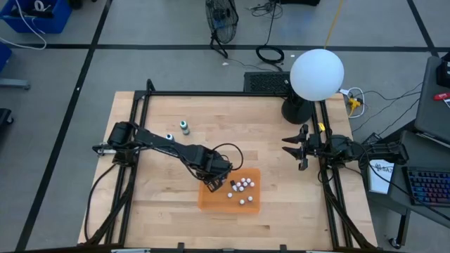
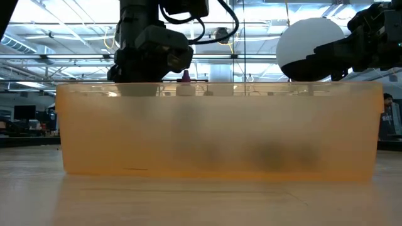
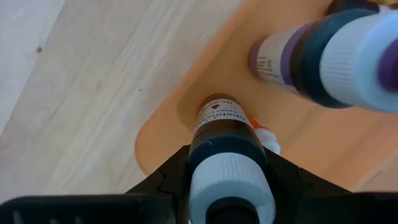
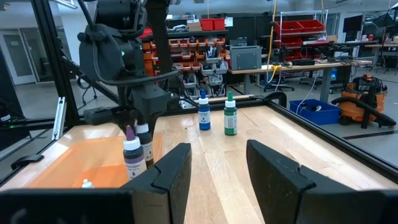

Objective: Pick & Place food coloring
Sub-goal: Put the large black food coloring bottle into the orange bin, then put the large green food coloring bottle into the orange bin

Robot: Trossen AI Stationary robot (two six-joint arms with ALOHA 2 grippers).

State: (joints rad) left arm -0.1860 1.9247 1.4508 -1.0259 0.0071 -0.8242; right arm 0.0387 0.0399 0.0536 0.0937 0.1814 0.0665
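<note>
The left gripper (image 3: 227,186), fingers closed around a dark food coloring bottle (image 3: 222,130), holds it upright at a corner of the orange tray (image 1: 211,202), beside a purple bottle (image 4: 131,157) already inside. Two more bottles, blue (image 4: 204,113) and green (image 4: 230,115), wait on the table (image 1: 169,190); the right gripper (image 4: 214,165) idles partly open and empty at the table's right edge. The placing step looks nearly finished, and the next move likely calls for lowering the bottle to the tray floor and opening the fingers without toppling it.

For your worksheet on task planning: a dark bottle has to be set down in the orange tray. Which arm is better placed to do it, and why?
Left. The left gripper already clamps the dark bottle over the orange tray; the right gripper waits open and empty at the table's right edge.
</note>
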